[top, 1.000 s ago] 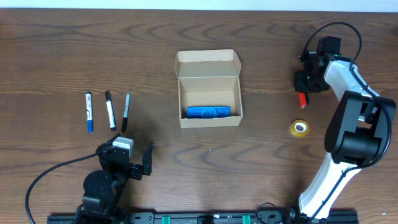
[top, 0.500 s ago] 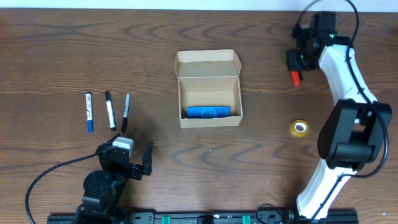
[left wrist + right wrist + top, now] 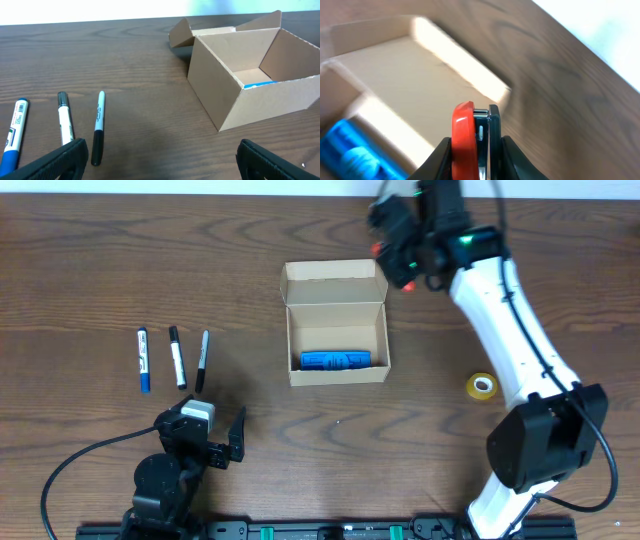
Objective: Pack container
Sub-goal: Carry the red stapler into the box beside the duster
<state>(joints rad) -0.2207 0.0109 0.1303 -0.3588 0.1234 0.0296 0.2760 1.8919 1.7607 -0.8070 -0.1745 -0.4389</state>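
The container (image 3: 337,374), a small tan cardboard box, stands open at mid-table with its flap lid (image 3: 335,285) folded back. A blue cylinder (image 3: 343,360) lies inside. My right gripper (image 3: 402,264) hovers above the box's far right corner, shut on a red and black object (image 3: 462,135). In the right wrist view the box (image 3: 395,70) and the blue cylinder (image 3: 350,145) lie below the jaws. My left gripper (image 3: 205,435) rests open and empty near the front edge, left of the box (image 3: 225,95).
Three markers lie side by side at the left: a blue one (image 3: 143,360), a black and white one (image 3: 177,357) and a black one (image 3: 202,360). They also show in the left wrist view (image 3: 98,127). A yellow tape roll (image 3: 481,386) lies right of the box.
My right gripper, shut on the red object, has swung from the far right side up and left to above the box's far right corner. The left arm has not moved.
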